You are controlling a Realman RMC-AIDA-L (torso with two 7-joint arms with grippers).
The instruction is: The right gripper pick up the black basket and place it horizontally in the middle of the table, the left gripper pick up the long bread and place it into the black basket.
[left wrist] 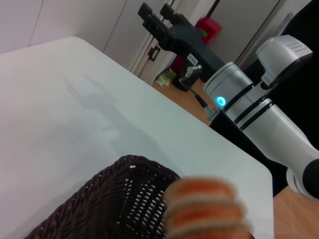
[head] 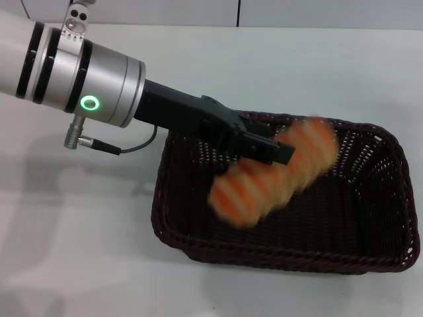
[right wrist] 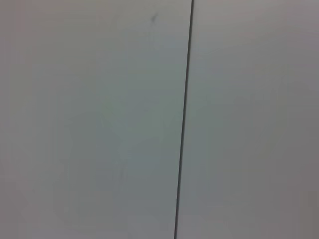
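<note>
White table, dark basket lying on it.
You see the left gripper closed on the long bread, above the basket's inside.

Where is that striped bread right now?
In the head view, the long bread is over the black basket, right of centre, at the left gripper; blur hides whether it is held.
</note>
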